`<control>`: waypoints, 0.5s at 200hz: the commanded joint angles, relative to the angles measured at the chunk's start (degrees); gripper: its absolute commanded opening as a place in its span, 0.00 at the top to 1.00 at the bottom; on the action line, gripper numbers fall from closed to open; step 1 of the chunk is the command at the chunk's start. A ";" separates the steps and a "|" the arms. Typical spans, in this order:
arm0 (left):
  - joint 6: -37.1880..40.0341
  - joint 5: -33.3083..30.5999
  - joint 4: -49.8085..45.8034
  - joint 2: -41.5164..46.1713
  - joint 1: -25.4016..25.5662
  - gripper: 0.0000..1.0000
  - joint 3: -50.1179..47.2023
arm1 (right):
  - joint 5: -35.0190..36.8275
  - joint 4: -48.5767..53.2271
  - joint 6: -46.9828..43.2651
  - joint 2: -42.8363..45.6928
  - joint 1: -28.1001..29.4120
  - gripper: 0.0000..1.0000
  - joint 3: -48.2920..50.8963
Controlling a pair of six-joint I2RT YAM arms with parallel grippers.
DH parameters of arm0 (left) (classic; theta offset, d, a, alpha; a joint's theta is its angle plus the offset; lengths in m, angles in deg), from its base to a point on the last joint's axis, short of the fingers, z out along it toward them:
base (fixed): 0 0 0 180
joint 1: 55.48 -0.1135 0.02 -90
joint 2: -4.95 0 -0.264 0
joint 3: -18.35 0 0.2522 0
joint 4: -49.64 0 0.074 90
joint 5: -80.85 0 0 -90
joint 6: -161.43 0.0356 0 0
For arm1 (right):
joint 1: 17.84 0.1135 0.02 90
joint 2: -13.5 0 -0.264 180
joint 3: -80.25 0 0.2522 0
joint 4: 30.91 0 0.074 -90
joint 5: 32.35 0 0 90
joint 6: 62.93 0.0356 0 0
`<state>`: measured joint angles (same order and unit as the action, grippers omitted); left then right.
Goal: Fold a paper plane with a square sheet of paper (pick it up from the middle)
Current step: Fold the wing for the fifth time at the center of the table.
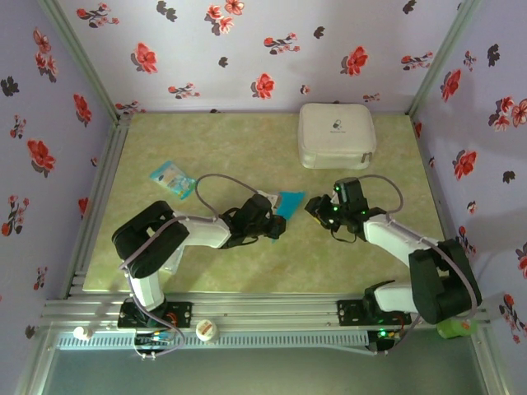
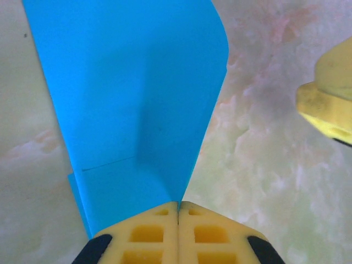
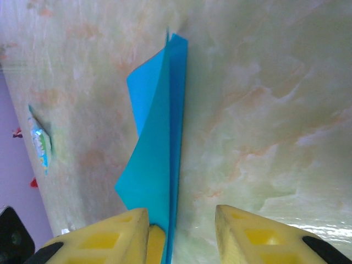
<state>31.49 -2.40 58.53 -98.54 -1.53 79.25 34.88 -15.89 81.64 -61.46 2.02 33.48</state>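
The teal-blue square sheet of paper is folded into a narrow creased shape near the middle of the table. My left gripper is shut on its near corner. In the left wrist view the two yellow fingers meet with the paper pinched between them, fanning away from the tips. My right gripper is open just right of the paper. In the right wrist view the paper stands on edge in the gap beside the left finger, and the right finger is clear of it.
A white case sits at the back right of the table. A small pale-blue printed packet lies to the left, and it shows again as a packet at the left edge of the right wrist view. Floral walls enclose the green marbled table.
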 commanded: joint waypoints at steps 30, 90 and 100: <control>-4.70 5.38 6.44 -1.99 -1.04 0.97 -0.84 | -3.69 -2.97 -3.04 -1.13 0.25 0.67 0.54; -7.18 6.18 10.29 -3.02 -1.08 0.98 -2.49 | -5.87 -7.42 -3.20 -3.54 0.58 0.89 1.47; -7.41 6.18 10.42 -2.93 -1.10 0.99 -2.56 | -6.94 -8.86 -2.91 -4.31 0.64 0.90 1.51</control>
<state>25.37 2.84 66.27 -100.55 -2.14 77.30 30.67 -20.68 79.13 -63.95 2.30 33.94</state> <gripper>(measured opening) 0.055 0.117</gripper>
